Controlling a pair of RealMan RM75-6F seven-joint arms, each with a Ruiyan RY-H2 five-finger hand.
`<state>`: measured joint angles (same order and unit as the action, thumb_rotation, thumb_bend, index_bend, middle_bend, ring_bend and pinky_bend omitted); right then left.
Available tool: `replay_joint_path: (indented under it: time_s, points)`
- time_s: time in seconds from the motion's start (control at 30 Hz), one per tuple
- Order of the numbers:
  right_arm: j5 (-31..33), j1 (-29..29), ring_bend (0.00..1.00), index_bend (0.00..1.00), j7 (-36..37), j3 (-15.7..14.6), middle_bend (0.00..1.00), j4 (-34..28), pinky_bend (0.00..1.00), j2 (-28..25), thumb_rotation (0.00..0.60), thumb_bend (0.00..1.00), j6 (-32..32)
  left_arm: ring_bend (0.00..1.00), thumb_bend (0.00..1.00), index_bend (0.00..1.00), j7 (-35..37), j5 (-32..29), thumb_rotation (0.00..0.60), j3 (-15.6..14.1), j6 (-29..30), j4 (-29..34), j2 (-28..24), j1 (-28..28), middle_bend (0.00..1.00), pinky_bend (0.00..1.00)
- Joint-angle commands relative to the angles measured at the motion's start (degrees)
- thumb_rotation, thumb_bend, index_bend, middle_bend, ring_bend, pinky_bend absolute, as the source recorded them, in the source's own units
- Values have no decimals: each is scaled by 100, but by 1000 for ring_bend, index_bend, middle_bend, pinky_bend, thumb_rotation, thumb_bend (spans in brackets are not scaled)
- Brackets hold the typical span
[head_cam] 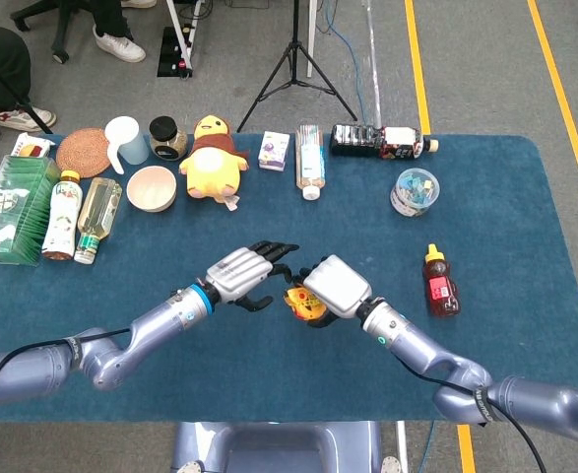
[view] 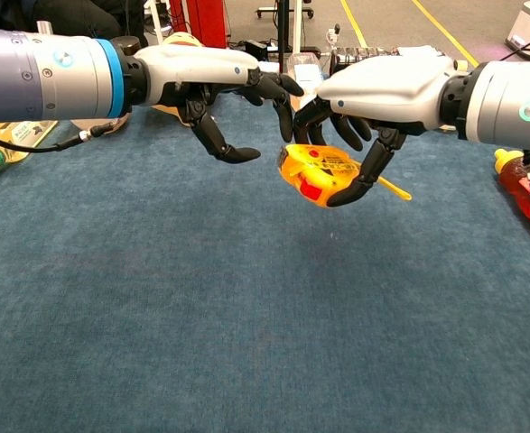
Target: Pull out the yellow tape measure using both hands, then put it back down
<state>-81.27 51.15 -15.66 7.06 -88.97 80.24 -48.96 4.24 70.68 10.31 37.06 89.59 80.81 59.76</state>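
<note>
Holding the yellow tape measure [view: 317, 173] clear of the blue table [head_cam: 525, 236], near the middle of its front edge, our right hand [view: 373, 99] steadies the case while our left hand [view: 212, 86], empty with fingers spread, hovers beside it.

One tape measure [head_cam: 303, 303], five bottles [head_cam: 440, 281], one bowl [head_cam: 152, 187], one plush duck [head_cam: 213, 158], two hands [head_cam: 241, 271].

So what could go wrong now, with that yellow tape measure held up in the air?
The right hand grips the yellow plastic tape measure above the blue table cloth with fingertips only, so it might slip and drop. The left hand, fingers apart beside it, holds nothing and could miss the tape's end.
</note>
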Motion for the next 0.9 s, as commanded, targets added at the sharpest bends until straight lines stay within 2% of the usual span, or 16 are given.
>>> replay_joint_path:
  time_s: [0.03,0.9]
  points:
    - [11,1,584,595,1,5,617,-5,525,3,417,217,-3,0,405,304,54,20,600,-3,-8,-23,31,-3,0,59]
    - [60,31,584,594,61,0,617,56,524,57,414,218,33,0,399,336,323,70,600,-41,-8,-232,170,-70,0,59]
